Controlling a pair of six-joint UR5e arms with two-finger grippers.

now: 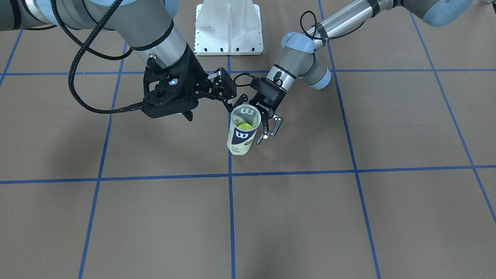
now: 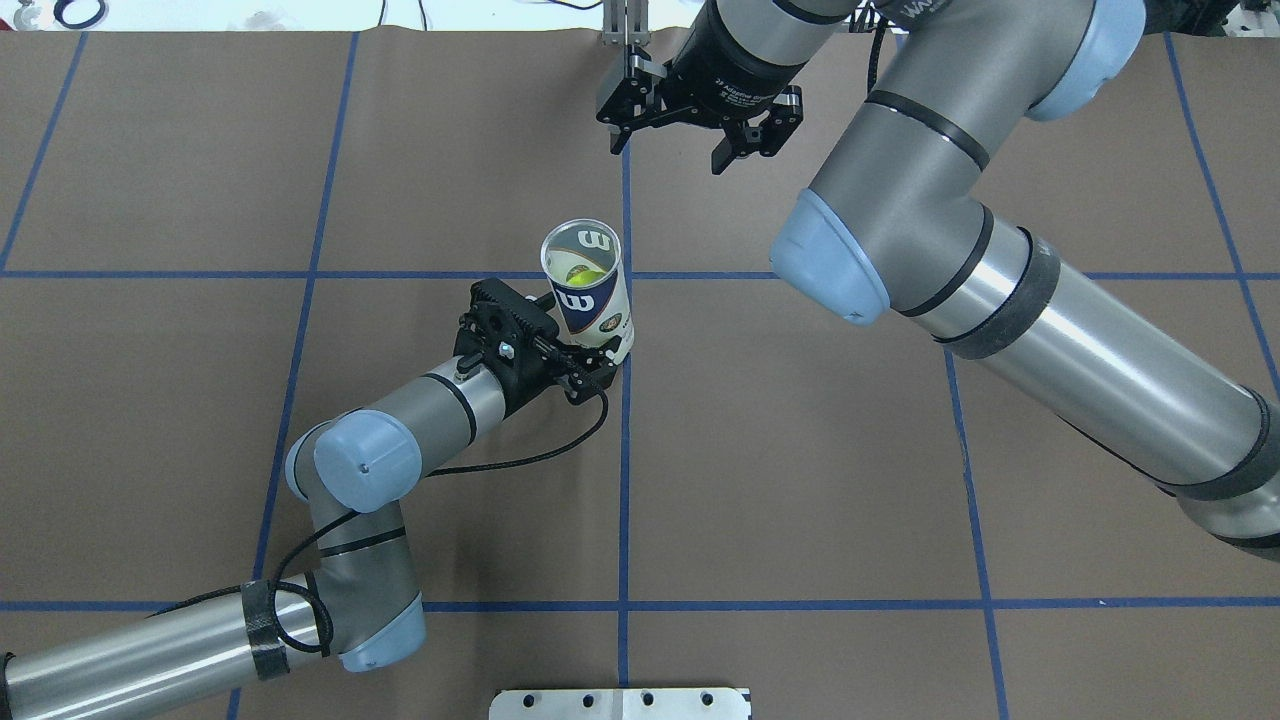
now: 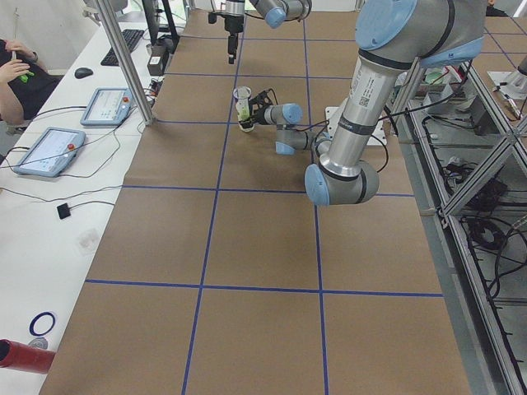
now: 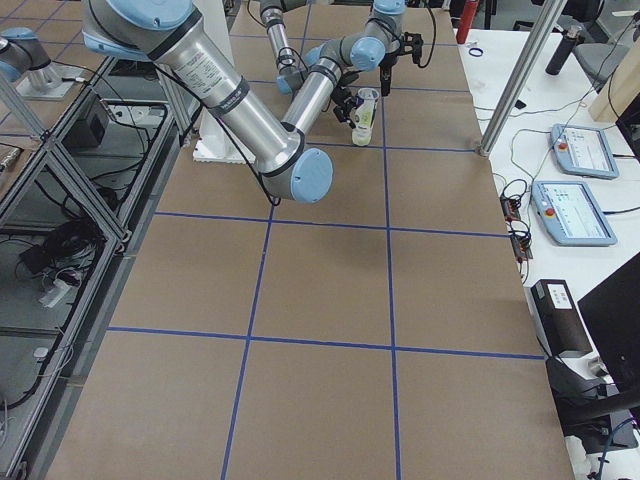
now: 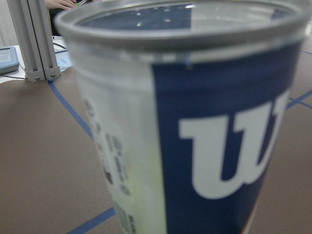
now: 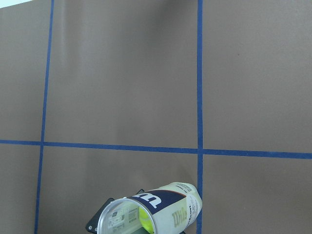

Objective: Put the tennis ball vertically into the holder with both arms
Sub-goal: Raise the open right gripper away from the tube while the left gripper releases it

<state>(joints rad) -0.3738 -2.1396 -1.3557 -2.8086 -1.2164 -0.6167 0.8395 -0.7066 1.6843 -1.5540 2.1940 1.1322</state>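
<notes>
**Item 1, holder** [image 2: 590, 300]: we are recording the clear tennis-ball can as standing upright, mouth open, near the middle of the table [image 2: 200, 450]. Its base is sitting just beside a crossing of blue tape lines.

**Item 2, tennis ball** [image 1: 245, 126]: we are seeing it lying low inside the can, well below the silvery rim.

**Item 3, left gripper** [image 2: 578, 335]: its fingers are straddling the can's body, spread wide, one on each side. We are not able to tell whether they are pressing on it or only lying against it.

**Item 4, right gripper** [image 2: 668, 155]: it is hanging high toward the table's far edge, fingers spread wide and carrying nothing.

**Step, as we are judging it:** insertion looks done, and drawing back from the can is the step in hand. To do that well, we are advising that the left fingers stay spread wide, both sides together. They should draw back level along the wrist's own line, so that neither pad drags the label and tips the can. The right arm is best kept off the rim.
</notes>
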